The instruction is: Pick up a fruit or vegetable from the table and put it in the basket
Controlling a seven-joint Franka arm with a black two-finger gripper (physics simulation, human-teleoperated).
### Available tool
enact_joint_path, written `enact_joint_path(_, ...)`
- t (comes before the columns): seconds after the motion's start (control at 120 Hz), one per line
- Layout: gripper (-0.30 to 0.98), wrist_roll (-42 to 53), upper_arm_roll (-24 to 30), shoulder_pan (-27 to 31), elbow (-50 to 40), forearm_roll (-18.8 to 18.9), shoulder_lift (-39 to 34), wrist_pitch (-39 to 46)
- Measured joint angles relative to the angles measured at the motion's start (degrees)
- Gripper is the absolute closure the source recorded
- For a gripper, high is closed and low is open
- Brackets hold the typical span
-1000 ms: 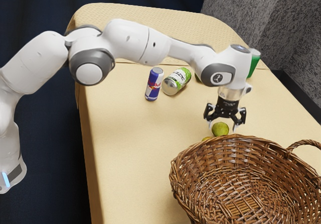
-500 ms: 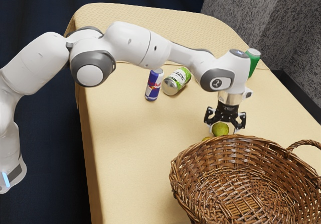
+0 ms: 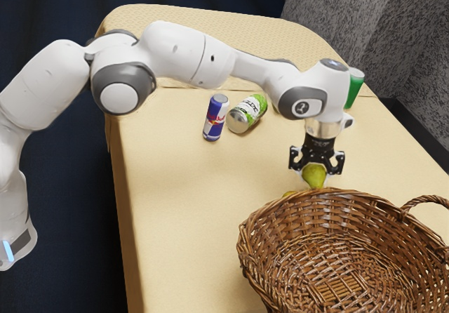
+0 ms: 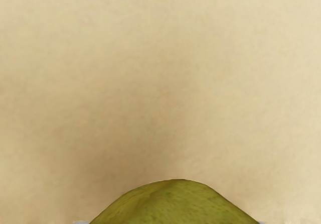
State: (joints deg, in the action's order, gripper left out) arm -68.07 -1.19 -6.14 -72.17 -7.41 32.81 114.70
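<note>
You have the black two-finger gripper (image 3: 316,175) pointing down over the table (image 3: 179,194), with its fingers pinching a yellow-green pear (image 3: 314,174) from both sides. The pear sits between the fingertips, its wider part up in the grip and its narrower part below. It is outside the large brown wicker basket (image 3: 337,210), near the rim on the far side as you look from the exterior camera. The basket's rim comes right up to the pear's lower end in that view, so you can't tell whether the pear touches the table. In your wrist view, the pear's rounded green side lies close under the hand, with the pale tan tabletop beyond it.

Just beside the pear, toward the exterior view's left, a small yellowish object (image 3: 288,194) peeks over the basket's rim; it may be another fruit, but too little of it shows for you to be sure.

Farther back on the table, you have a blue and silver drink can (image 3: 216,118) standing upright, and near it a green and white can (image 3: 248,113) lying on its side. Toward the exterior view's right, a green can with a pale top (image 3: 354,90) stands partly behind the arm.
</note>
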Motion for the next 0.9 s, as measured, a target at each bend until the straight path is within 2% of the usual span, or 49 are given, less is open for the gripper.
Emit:
enact_joint_path(0.142,0.35,-1.2,-0.2,-1.6,-6.7,0.1,-12.6,-0.5)
enact_joint_path(0.233,0.34,-2.0,-0.2,-6.9,-7.5,1.7,-20.7,-1.5)
enact_joint_path(0.317,0.34,-3.3,0.0,-12.4,-7.6,2.3,-24.0,-2.3)
enact_joint_path(0.458,0.34,-5.9,3.0,-18.2,-8.8,2.1,-24.4,-3.0)
enact_joint_path(0.667,0.35,-9.8,7.3,-21.0,-7.9,2.3,-20.4,-1.8)
enact_joint_path(0.775,0.17,-11.2,7.5,-21.9,-8.6,2.3,-20.5,-1.1)
enact_joint_path(0.9,0.07,-12.6,7.3,-22.4,-9.8,2.3,-21.1,-0.6)
